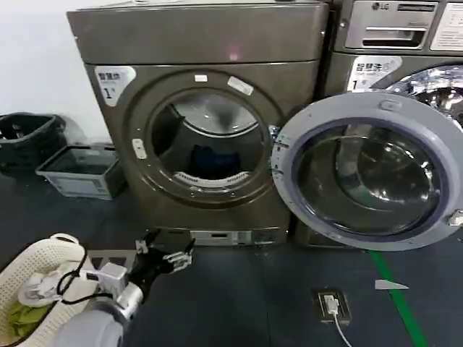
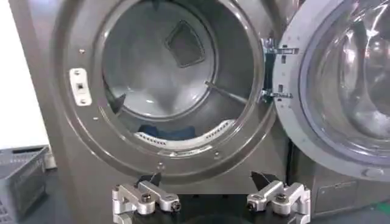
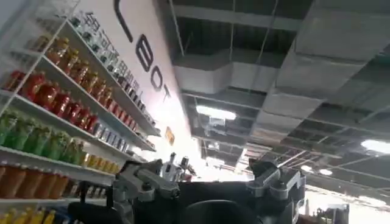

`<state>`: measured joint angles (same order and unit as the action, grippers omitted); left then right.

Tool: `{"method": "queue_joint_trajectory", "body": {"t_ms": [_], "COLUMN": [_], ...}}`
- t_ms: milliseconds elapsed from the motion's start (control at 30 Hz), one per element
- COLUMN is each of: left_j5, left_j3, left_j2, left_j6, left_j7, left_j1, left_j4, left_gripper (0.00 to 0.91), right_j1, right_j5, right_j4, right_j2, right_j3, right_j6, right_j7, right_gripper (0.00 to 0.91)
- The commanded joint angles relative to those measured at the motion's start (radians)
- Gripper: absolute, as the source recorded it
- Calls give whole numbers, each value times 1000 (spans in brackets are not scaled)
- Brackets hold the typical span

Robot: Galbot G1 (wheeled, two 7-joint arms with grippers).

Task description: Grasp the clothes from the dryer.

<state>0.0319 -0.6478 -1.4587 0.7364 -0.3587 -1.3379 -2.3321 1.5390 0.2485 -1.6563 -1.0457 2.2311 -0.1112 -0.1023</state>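
One machine matters here: the dryer (image 1: 199, 123), bronze-brown, with a white "1" sticker (image 1: 112, 81) at its upper left corner and its round drum mouth (image 1: 210, 144) left wide open. The mouth is ringed by a broad metal rim, and a latch plate (image 2: 79, 87) is seen on that rim's left side in the left wrist view. The dryer door (image 1: 365, 170) is swung fully out to the right, so the way straight into the drum is left unblocked, though the door's hinge edge (image 2: 271, 70) sits right at the mouth's right side.

A fair bit of bare dark floor (image 1: 239, 296) is left open in front of the dryer. Off to the left, a grey crate (image 1: 81, 170) and a black basket (image 1: 27, 137) are parked against the wall, well apart from the mouth. A white lattice basket (image 1: 32, 278) with yellow-green cloth (image 1: 22, 316) is set at the lower left, just beside the left arm.

The clothes (image 1: 213, 160) are seen as a small dark navy heap, low at the front of the drum, just behind the lower lip, way smaller than the opening.

The left gripper (image 1: 165, 254) is held low in front of the dryer's base, below the mouth, fingers (image 2: 149, 196) spread wide apart with nothing between them. The right gripper (image 3: 210, 182) is pointed up at the ceiling, also spread apart and empty.
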Motion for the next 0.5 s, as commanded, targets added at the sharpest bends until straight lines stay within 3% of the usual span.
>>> {"method": "queue_joint_trajectory", "body": {"t_ms": [33,500], "left_j5": [-5,-2], "left_j3": [0,-7], "left_j2": [-4,-7], "left_j6": [49,49], "left_j7": [0,15], "left_j1": [1,-1], "left_j4": [-4,3], "left_gripper": [907,907], "right_j1": [1,0], "right_j5": [0,43], "right_j4": [-3,-18], "right_j2": [1,-20], "right_j3": [2,-1], "right_j6": [0,12], "right_j7": [2,7], "right_gripper": [907,907]}}
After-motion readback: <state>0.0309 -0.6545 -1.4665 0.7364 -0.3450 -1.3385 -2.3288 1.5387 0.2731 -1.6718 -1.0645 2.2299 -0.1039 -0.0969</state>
